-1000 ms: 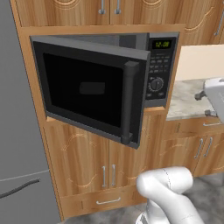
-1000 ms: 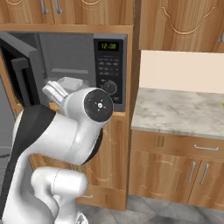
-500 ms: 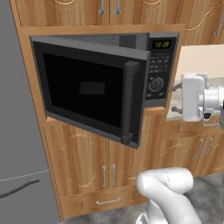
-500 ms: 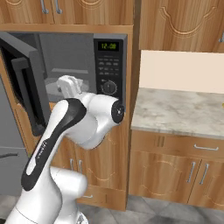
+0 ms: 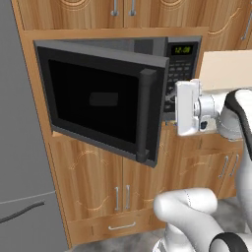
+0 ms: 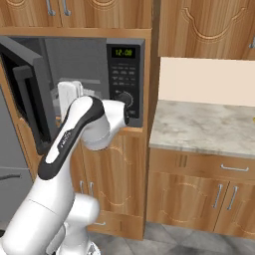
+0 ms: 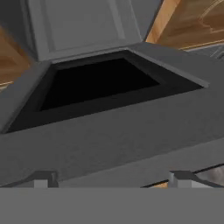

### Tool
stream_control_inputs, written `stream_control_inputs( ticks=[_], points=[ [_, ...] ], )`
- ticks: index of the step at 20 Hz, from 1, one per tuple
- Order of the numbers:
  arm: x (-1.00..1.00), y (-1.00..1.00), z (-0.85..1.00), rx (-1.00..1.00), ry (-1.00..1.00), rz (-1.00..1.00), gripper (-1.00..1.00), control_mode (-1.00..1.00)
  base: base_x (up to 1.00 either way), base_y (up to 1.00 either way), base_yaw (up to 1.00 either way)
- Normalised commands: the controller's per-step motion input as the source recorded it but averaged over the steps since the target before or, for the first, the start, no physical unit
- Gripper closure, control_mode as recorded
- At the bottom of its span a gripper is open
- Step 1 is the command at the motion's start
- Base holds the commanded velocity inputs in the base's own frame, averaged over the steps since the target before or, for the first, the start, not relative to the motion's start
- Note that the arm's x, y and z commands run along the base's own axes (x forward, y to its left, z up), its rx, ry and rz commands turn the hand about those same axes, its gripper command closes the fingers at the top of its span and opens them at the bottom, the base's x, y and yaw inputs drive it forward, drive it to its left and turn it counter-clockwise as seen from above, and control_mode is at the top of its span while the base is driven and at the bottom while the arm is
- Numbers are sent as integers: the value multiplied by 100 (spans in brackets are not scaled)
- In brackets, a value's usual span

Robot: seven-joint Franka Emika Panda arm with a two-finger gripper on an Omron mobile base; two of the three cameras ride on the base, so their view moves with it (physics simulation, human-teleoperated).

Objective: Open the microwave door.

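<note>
Left base view shows the microwave door [image 5: 101,101] standing partly open in the left and centre of the frame, hinged at its left side, with its vertical bar handle [image 5: 144,115] on the free edge near the middle of the picture. Behind it, the microwave [image 5: 181,64] sits in the wooden cabinet, with its green clock at the upper right of centre. The white hand of the arm, with the gripper [image 5: 183,107], is at the right of centre, just beside the free edge of the door and in front of the button pad.

In the right base view the door [image 6: 25,99] is at the far left, swung outward, and the hand [image 6: 69,97] is in front of the open cavity, between the door and the control strip [image 6: 124,74].

In the hand view the inner side of the door [image 7: 100,83], with its black window, takes most of the frame, and the two finger tips [image 7: 41,179] rise at the bottom edge, well apart, with nothing between them. So the gripper is released and holds nothing.

I judge that the opening is already in progress, perhaps half done. The next move probably calls for a push on the inner face of the door, toward the left of the frame, until it is wide open.
</note>
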Motion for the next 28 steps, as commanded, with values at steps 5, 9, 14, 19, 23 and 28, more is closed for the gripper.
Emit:
stream_control_inputs(
  ticks=[5, 9, 14, 19, 23, 28],
  points=[
    [-9, 81, 9, 1, 18, 32, -100, -100, 0, 0, 0],
    [-42, 84, 11, 0, 14, 40, -100, -100, 0, 0, 0],
    [-25, 100, 1, 0, 4, 29, -100, -100, 0, 0, 0],
    [-7, 100, 0, -4, 0, 20, -100, -100, 0, 0, 0],
    [0, 100, -8, -8, 0, 14, -100, -100, 0, 0, 0],
    [0, 100, -26, -10, -7, 3, -100, -100, 0, 0, 0]
  ],
)
